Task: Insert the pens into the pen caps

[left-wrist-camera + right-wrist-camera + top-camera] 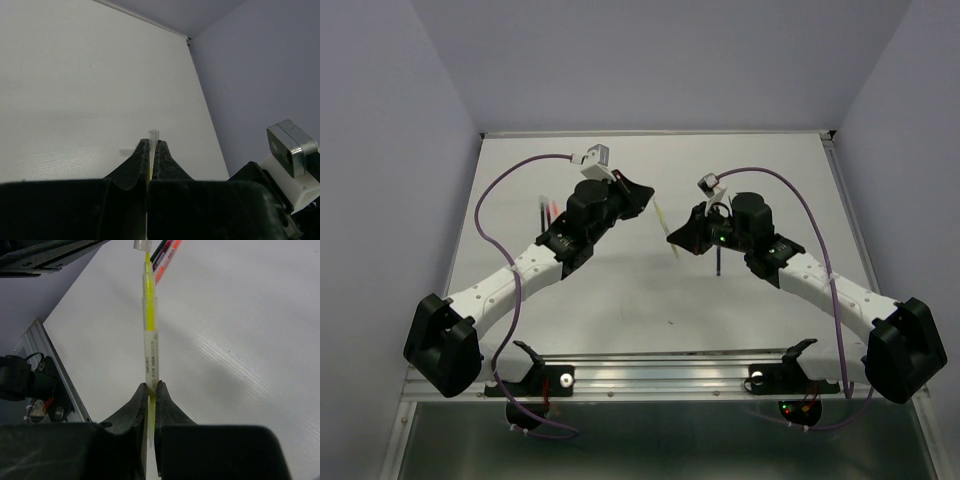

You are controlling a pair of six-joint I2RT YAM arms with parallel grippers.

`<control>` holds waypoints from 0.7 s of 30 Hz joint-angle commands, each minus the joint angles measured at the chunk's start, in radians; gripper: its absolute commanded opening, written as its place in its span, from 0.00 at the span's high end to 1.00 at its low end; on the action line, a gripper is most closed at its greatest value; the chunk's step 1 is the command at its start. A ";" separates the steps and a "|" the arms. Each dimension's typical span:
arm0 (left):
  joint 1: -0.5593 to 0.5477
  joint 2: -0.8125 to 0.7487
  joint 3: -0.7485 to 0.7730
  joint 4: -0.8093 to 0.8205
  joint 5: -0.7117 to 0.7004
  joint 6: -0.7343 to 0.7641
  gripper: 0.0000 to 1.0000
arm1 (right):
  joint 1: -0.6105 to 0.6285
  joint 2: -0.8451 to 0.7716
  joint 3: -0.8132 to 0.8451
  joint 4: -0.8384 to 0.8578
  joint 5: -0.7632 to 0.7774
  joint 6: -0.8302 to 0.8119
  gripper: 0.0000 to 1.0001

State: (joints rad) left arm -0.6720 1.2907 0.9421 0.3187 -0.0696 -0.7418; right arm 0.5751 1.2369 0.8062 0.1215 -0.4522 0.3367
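My right gripper (151, 385) is shut on a yellow pen (149, 325), a highlighter that points away from the wrist camera. Its tip touches the mouth of a clear pen cap (141, 244) at the top edge of that view. My left gripper (153, 143) is shut on that pen cap (153, 135), whose open end sticks out past the fingertips. From above, the left gripper (642, 196) and right gripper (674, 238) face each other over mid-table with the yellow pen (664, 220) slanting between them. Red and dark pens (167, 255) lie on the table beyond.
Red and dark pens (549, 210) lie beside the left arm at the table's left. A dark blue pen (719, 262) lies under the right arm. A metal rail (650, 365) runs along the near edge, and walls close in the table's sides and back.
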 commanded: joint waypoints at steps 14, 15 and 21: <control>0.003 -0.054 -0.025 0.074 -0.016 -0.007 1.00 | -0.004 -0.014 0.045 0.089 0.007 0.018 0.99; 0.003 -0.054 -0.025 0.075 -0.010 -0.008 1.00 | -0.004 -0.013 0.042 0.102 0.007 0.022 0.99; 0.003 -0.056 -0.035 0.085 -0.002 -0.010 1.00 | -0.004 0.004 0.048 0.168 0.009 0.051 0.99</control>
State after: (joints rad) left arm -0.6712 1.2758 0.9234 0.3496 -0.0761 -0.7509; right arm 0.5755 1.2373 0.8062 0.1661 -0.4595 0.3656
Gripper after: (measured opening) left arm 0.059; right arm 0.066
